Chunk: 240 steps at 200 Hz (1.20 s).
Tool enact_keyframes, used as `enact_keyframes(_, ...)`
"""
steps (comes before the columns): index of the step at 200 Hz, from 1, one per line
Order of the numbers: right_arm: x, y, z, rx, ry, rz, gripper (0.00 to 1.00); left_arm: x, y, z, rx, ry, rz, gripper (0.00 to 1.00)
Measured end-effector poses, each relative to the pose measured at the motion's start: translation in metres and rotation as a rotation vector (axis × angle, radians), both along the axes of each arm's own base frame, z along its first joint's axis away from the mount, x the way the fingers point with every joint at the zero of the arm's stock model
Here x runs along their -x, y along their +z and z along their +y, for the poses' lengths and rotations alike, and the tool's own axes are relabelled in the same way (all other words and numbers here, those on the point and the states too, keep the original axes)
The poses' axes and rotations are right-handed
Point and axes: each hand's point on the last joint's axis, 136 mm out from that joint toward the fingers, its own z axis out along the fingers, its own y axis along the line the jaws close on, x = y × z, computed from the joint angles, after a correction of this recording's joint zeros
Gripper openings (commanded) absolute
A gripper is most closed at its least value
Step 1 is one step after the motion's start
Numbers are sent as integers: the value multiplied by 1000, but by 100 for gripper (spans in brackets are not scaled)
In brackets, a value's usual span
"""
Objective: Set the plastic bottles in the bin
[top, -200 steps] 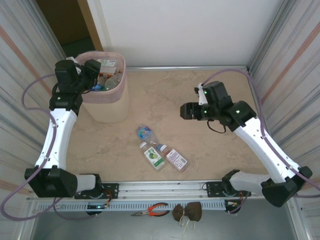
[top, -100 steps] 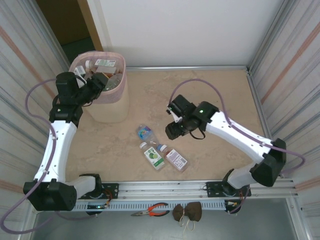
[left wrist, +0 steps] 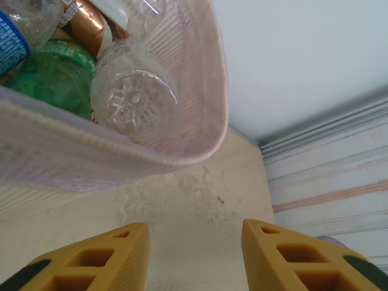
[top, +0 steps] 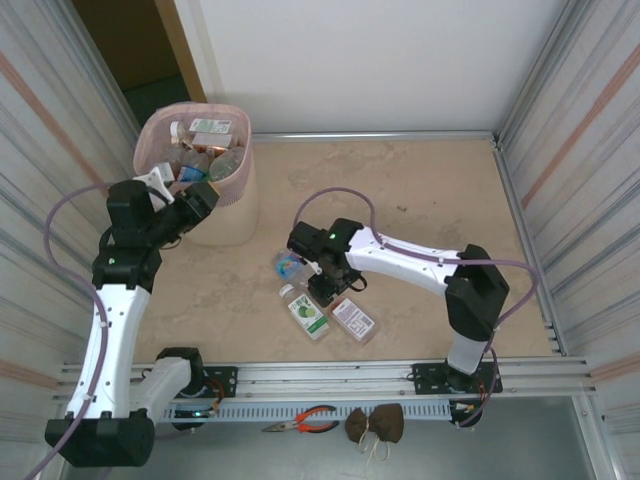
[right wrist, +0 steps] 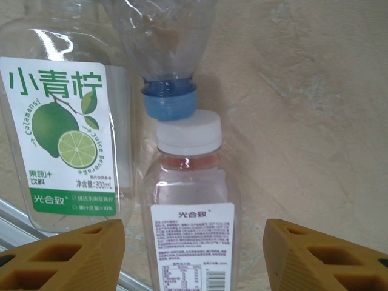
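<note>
Three plastic bottles lie on the table: a clear one with a blue cap (top: 289, 265), a lime-label one (top: 306, 311) and a white-capped one (top: 353, 320). My right gripper (top: 325, 285) hovers low over them. In the right wrist view it (right wrist: 194, 254) is open, its jaws standing either side of the white-capped bottle (right wrist: 191, 206) without touching. The lime-label bottle (right wrist: 63, 139) lies to the left, the blue-capped one (right wrist: 167, 36) beyond. The pink bin (top: 195, 170) holds several bottles. My left gripper (top: 195, 205) stands open and empty beside the bin's rim (left wrist: 121, 157).
Striped curtains close in the table on both sides. A metal rail (top: 330, 375) runs along the near edge, with pliers (top: 303, 420) and a brown object (top: 375, 425) in front of it. A dark doorway lies behind the bin.
My right arm swung left and down from the right side to over the three bottles, its jaws narrowing. My left arm drew back from above the bin to its near side.
</note>
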Motion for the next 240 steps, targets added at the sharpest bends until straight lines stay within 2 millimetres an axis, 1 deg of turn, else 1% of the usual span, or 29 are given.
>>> enact_keyframes(33, 0, -19, 5, 39, 13, 22, 57, 8, -5, 3, -22, 5, 10, 44)
enact_keyframes(66, -3, -38, 9, 66, 13, 38, 55, 11, -9, 5, -32, 8, 24, 46)
enact_keyframes(121, -14, -60, 10, 83, -11, 51, 52, 14, -16, 5, -37, 5, 41, 47)
enact_keyframes(145, -19, -65, 10, 78, -25, 53, 52, 14, -18, 5, -37, 6, 48, 47)
enact_keyframes(197, -25, -68, 12, 60, -38, 47, 50, 14, -18, 5, -37, 6, 47, 47)
enact_keyframes(240, -24, -75, 3, 76, -51, 61, 50, 14, -20, 5, -37, 6, 50, 48)
